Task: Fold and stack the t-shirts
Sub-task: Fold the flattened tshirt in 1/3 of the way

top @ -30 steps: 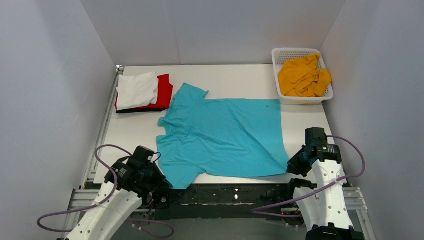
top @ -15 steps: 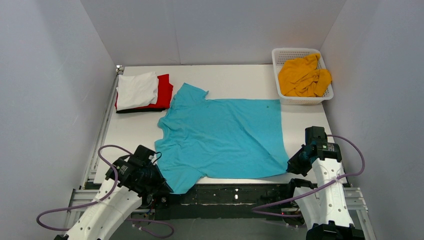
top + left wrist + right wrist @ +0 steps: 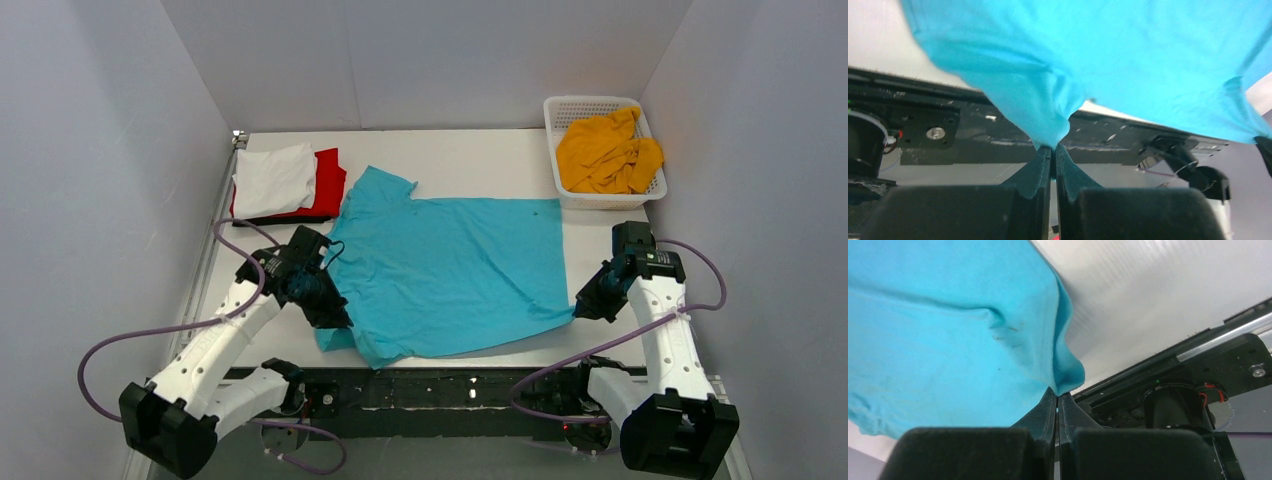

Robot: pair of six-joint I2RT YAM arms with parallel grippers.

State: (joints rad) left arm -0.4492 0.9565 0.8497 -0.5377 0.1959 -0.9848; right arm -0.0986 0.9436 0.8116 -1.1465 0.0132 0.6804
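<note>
You are pinching the turquoise shirt (image 3: 450, 270) at 2 spots: the left pincer (image 3: 1053, 148) is clamping its near-left edge, and the right pincer (image 3: 1057, 394) is clamping its near-right corner, over the worktop (image 3: 470, 160).

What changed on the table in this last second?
The left hand, gripping a near corner of the blue shirt, carried it away from the robot; the right hand, holding the other near corner, moved slightly the same way. The folded stack and basket stayed put.
</note>
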